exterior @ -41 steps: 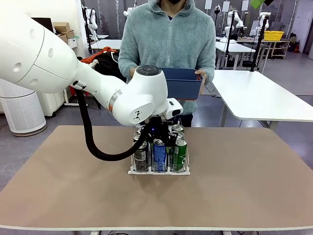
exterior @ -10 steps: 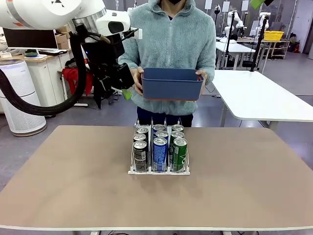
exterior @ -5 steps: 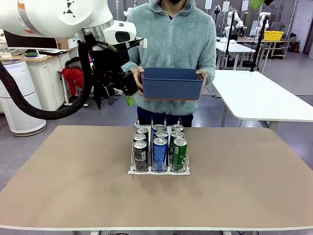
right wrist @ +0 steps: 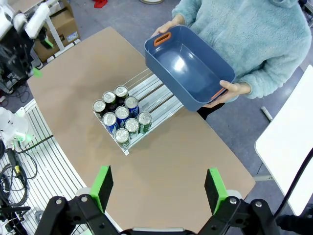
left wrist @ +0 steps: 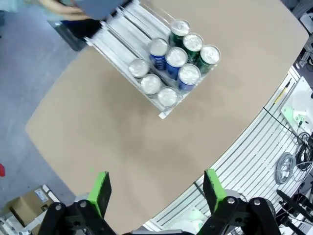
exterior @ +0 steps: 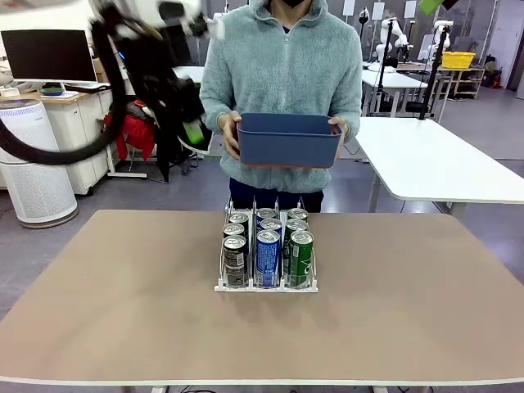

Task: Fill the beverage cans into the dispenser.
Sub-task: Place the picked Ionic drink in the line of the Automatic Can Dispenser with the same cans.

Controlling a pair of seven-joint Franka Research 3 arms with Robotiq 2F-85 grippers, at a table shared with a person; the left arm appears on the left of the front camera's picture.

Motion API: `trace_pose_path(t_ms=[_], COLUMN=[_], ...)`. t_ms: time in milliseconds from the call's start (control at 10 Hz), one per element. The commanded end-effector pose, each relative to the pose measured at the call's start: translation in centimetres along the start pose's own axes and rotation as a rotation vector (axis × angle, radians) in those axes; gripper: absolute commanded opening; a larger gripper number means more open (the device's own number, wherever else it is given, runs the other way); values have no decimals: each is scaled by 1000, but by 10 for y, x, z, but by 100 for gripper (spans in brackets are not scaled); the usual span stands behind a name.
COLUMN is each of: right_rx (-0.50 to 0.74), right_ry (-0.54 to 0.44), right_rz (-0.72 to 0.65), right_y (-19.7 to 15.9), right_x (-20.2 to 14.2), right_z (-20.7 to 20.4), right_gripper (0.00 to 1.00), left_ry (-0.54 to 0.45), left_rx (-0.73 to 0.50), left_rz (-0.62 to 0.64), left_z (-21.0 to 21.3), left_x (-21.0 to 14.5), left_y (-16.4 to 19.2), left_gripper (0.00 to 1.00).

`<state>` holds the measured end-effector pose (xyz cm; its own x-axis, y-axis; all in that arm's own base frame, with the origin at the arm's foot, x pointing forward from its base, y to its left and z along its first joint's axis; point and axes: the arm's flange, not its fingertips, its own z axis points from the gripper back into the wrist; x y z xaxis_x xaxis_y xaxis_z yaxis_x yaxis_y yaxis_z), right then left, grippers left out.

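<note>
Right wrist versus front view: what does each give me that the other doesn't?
From the right wrist view: a top-down look at nine beverage cans in three rows of three at the front of the dispenser, with bare lanes behind them, the empty inside of the blue bin, and the open right gripper. From the front view: the front cans' sides, black, blue and green, and the blurred left gripper raised beside the person. Shared: the person holding the bin in both hands beyond the dispenser.

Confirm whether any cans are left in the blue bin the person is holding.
No. In the right wrist view the blue bin shows a bare inside, and the cans all stand in the white rack on the table.
</note>
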<state>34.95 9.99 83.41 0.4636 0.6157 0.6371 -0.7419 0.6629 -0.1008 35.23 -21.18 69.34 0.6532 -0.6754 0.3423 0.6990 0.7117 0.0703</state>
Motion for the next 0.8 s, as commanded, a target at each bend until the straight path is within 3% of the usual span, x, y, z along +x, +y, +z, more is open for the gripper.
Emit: trace_pose_path(t_ms=[0,400,700], right_rx=[-1,-1,-1], right_ry=[3,3,3], right_rz=[-1,-1,-1], right_y=[0,0,0], right_x=[0,0,0], right_z=[-1,-1,-1], right_gripper=[100,100,100], left_ry=[-82,-239,-332], left_rx=[56,183,174], left_rz=[-18,-92,-100], left_z=[46,142,159], left_x=[-8,13,9], left_y=[27,48,48], left_gripper=[100,100,100])
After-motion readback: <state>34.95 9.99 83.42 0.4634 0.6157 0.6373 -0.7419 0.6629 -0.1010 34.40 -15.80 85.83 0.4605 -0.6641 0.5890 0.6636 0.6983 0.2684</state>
